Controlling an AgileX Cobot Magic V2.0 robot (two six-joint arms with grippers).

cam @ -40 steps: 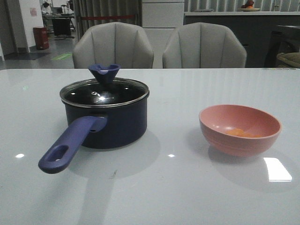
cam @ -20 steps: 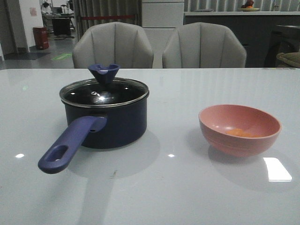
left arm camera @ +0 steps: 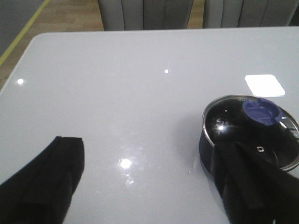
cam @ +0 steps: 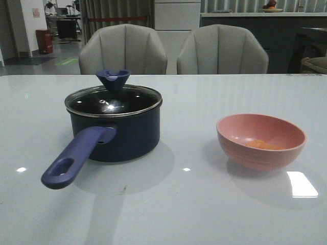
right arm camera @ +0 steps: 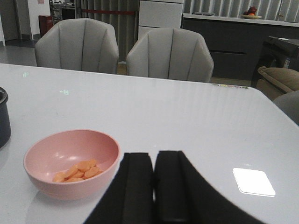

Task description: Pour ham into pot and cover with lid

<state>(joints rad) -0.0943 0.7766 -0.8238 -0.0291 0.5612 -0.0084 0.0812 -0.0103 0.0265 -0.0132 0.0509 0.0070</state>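
The dark navy pot [cam: 122, 135] stands on the table's left half, its purple-blue handle [cam: 74, 157] pointing toward the front left. The glass lid [cam: 113, 99] with its dark blue knob [cam: 113, 79] sits on the pot. The ham [cam: 262, 145] lies in a pink bowl [cam: 261, 141] on the right. In the left wrist view my left gripper [left arm camera: 147, 161] is open and empty above the table beside the pot [left arm camera: 251, 140]. In the right wrist view my right gripper [right arm camera: 153, 161] is shut and empty, close beside the bowl [right arm camera: 71, 162] holding the ham [right arm camera: 77, 170].
Two grey chairs [cam: 122, 50] stand behind the glossy white table [cam: 189, 204]. Neither arm shows in the front view. A dark counter [cam: 255, 30] lies further back.
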